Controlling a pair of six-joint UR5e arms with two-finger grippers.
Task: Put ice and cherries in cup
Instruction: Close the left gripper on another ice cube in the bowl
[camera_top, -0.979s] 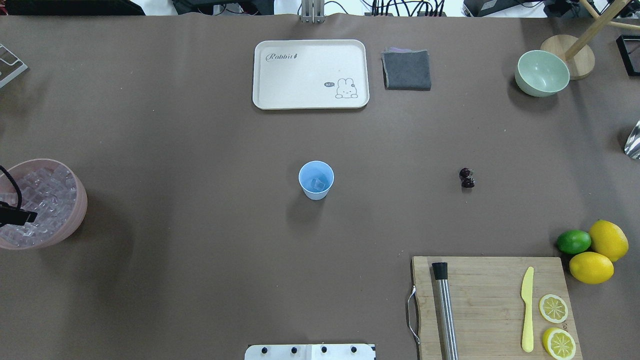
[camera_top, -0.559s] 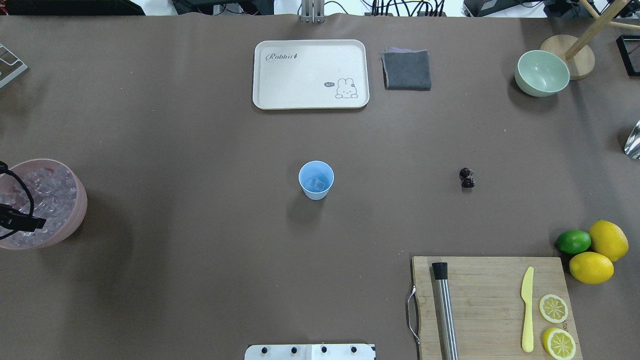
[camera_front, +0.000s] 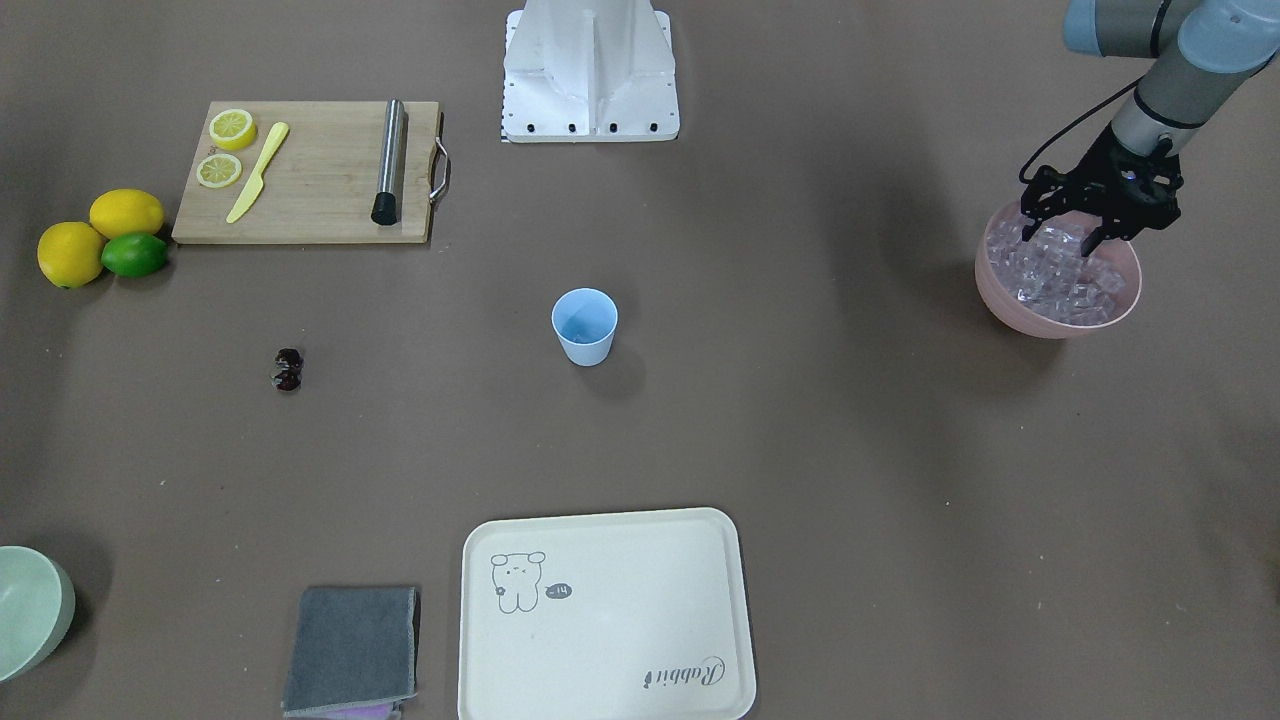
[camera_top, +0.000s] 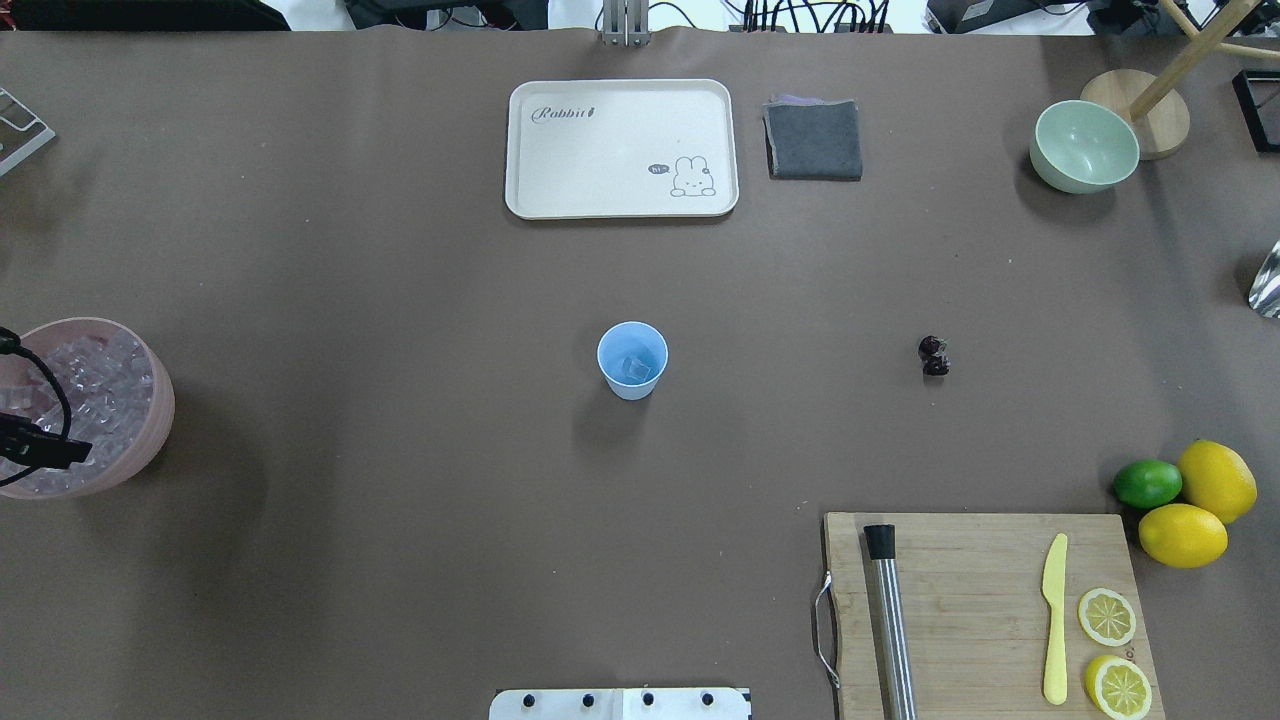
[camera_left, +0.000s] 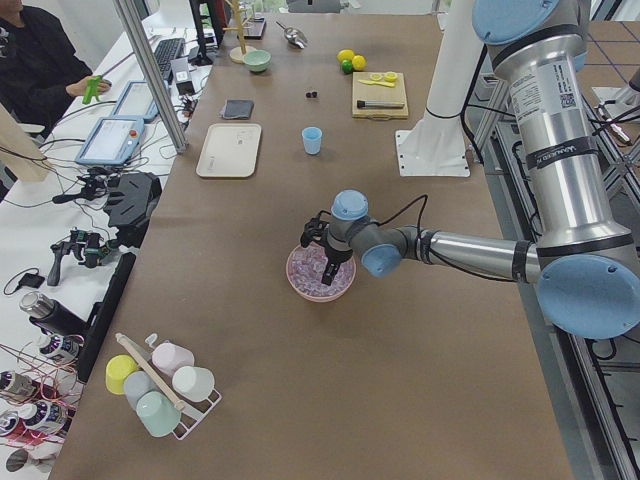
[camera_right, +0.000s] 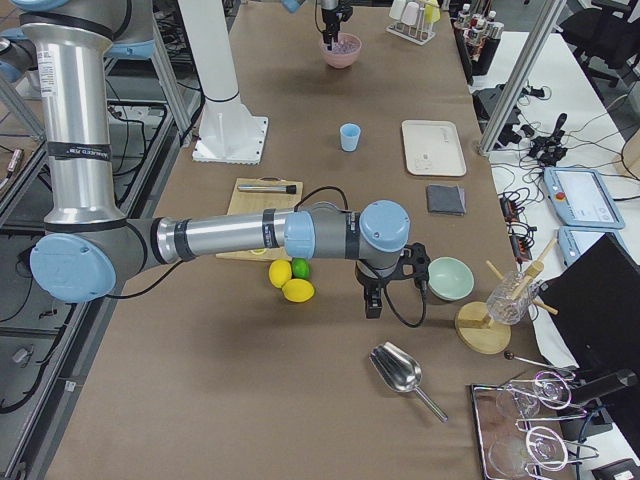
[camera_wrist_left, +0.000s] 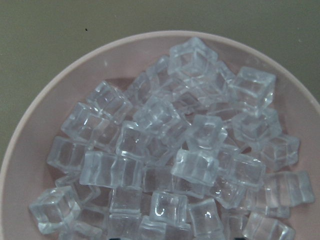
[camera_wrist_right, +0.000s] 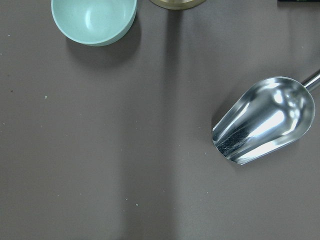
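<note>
Now, taking the overhead view as reference: the cup (camera_top: 632, 360) stands upright at the centre of the table (camera_top: 400, 300). A single cube (camera_top: 637, 369) lies at its bottom.

The cherries (camera_top: 934, 356) lie on the bare table at 3 o'clock from the cup, well apart from it.

The ice (camera_wrist_left: 190, 150) is heaped in the pink bowl (camera_front: 1055, 328), at 9 o'clock from the cup, by the picture's edge.

The left end effector (camera_front: 1062, 232) hangs over that bowl with its fingers spread apart and pointing down at the top of the heap. I see no cube between them, and I cannot tell whether the tips touch the ice.

The right end effector (camera_right: 372, 300) shows only in the exterior right view, high over the table beside the pale-green bowl (camera_wrist_right: 94, 17). Its fingers are apart. In its wrist view the bowl sits at 11 o'clock of the frame and a metal scoop (camera_wrist_right: 265, 120) at 3 o'clock.

Writing: the cream tray (camera_top: 620, 148), at 12 o'clock from the cup, carries "Rabbit" in script at one corner. At the opposite corner is a cartoon rabbit with a small speech bubble, its text too small to read. A folded grey cloth (camera_top: 814, 140) lies at 3 o'clock from the tray, just beside it. The lettering on the left arm's tube is not legible.

The cutting board (camera_top: 980, 600) is at 4 o'clock from the cup.
</note>
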